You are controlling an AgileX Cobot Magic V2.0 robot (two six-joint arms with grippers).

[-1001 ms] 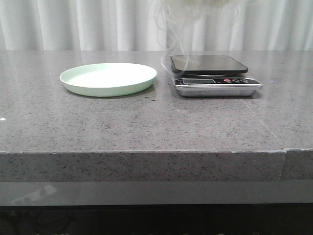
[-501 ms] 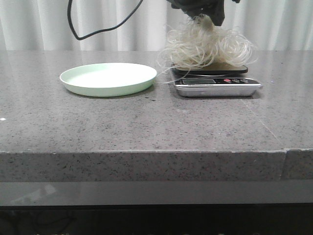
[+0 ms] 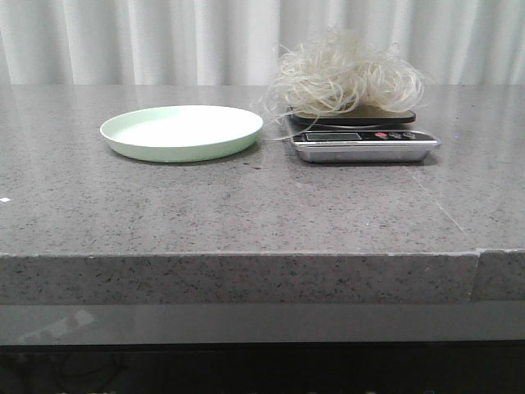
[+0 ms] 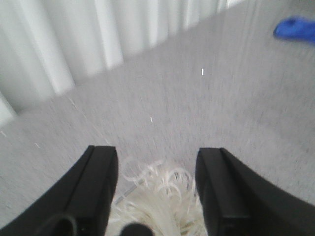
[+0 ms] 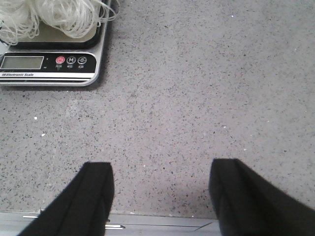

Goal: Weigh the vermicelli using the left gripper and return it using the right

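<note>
The vermicelli [image 3: 344, 78] is a loose, fluffy mound of thin, whitish, translucent strands that curl and loop in every direction. It sits on the dark, flat, square platform of the scale [image 3: 363, 135], whose front is a shiny silver panel with rounded corners, a small grey display and a red button beside two dark ones. A few stray strands hang over the platform's left edge toward the plate [image 3: 181, 131], a shallow, round, pale green dish with a low rim that lies just beside the scale, apart from it. Both rest on the counter [image 3: 246, 205], a speckled grey stone slab with a smooth, faintly reflective face and a thick front edge. Pleated white curtains hang behind.

In the left wrist view, the left pincer [image 4: 157, 191] is released, its two blocky matt-black fingers [image 4: 96, 189] spread wide; the vermicelli [image 4: 157, 201] lies below, framed in the gap between them, and no finger is touching it as far as the blurred picture shows. A blurred blue thing [image 4: 295, 28] lies far off on the counter.

The right pincer [image 5: 162, 196] is likewise released, fingers well apart over bare counter, with the scale [image 5: 51, 54] and the vermicelli [image 5: 44, 17] well apart from it
</note>
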